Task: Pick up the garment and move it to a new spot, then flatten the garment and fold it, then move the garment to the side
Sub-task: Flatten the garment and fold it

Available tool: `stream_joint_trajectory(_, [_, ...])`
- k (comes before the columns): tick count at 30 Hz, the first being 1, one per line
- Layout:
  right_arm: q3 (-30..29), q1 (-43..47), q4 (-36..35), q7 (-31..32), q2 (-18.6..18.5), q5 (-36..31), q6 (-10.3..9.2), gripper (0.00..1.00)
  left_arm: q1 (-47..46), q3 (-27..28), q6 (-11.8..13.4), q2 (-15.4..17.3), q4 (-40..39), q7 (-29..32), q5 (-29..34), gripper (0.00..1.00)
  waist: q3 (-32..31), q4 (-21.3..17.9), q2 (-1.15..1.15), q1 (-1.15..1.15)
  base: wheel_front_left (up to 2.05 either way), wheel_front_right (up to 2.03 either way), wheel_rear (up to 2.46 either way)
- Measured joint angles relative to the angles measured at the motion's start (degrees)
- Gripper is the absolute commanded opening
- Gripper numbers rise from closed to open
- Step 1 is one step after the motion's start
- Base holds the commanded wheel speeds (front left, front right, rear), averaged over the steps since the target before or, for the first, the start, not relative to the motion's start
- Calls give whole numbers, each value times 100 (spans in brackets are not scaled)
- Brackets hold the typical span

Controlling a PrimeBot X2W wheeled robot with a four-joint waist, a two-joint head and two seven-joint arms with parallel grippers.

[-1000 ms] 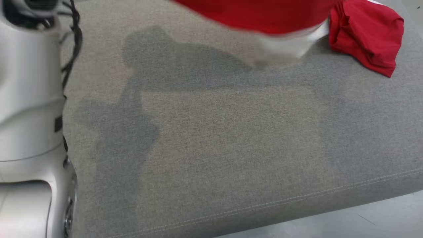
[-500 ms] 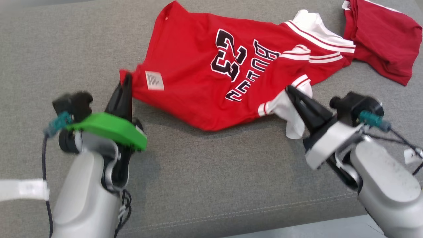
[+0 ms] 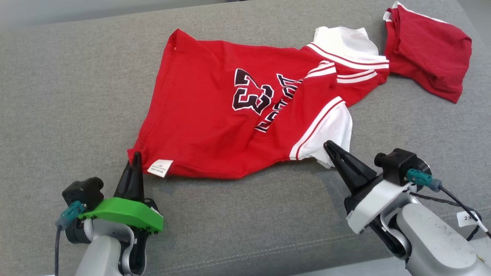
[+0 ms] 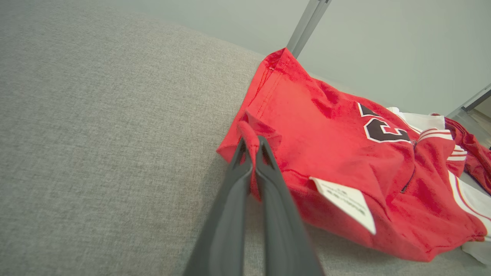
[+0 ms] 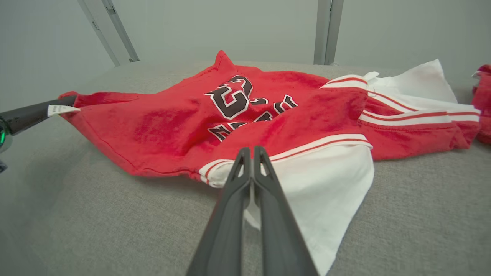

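Jersey (image 3: 215, 126) dragged toward 6 o'clock, flatter. Left gripper (image 3: 136, 156) pinches hem corner (image 3: 132, 153), right gripper (image 3: 327, 144) pinches sleeve (image 3: 332, 128); pull apart evenly.

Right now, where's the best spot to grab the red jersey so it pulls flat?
I'd take the jersey by its near hem corner, beside the label, coming in low from the front of the couch: the cloth narrows to a point there. The left gripper is shut on it; the right gripper pinches the white sleeve.

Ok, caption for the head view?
The left tool and right tool pinch the jersey on the couch, a second garment beside it.
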Motion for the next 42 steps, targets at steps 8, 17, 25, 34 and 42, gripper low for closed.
stream_joint_trajectory(8, [48, 408, -32, 0, 80, -30, 0, 0, 320, -60, 130, 5, 24, -27, 246, 0, -123, -113, 0, 0, 0, 0, 0])
stream_joint_trajectory(17, [62, 664, 52, 0, 247, -41, 0, 0, 492, 181, 259, 5, -78, -31, 247, 0, -149, -174, 0, 0, 0, 0, 0])
stream_joint_trajectory(25, [71, 797, 115, 0, 415, -82, 0, 0, 645, 234, 302, 7, -199, -31, 248, 0, -166, -245, 0, 0, 0, 0, 0])
stream_joint_trajectory(34, [-48, 797, 222, -1, 400, -134, 0, 0, 667, 229, 302, 7, -302, -31, 261, 0, -159, -327, 0, 0, 0, 0, 0])
stream_joint_trajectory(42, [-112, 884, 363, -9, 563, -48, 0, 100, 845, 194, 354, 8, -201, -31, 331, 37, -123, -331, 0, 0, 0, 0, 0])
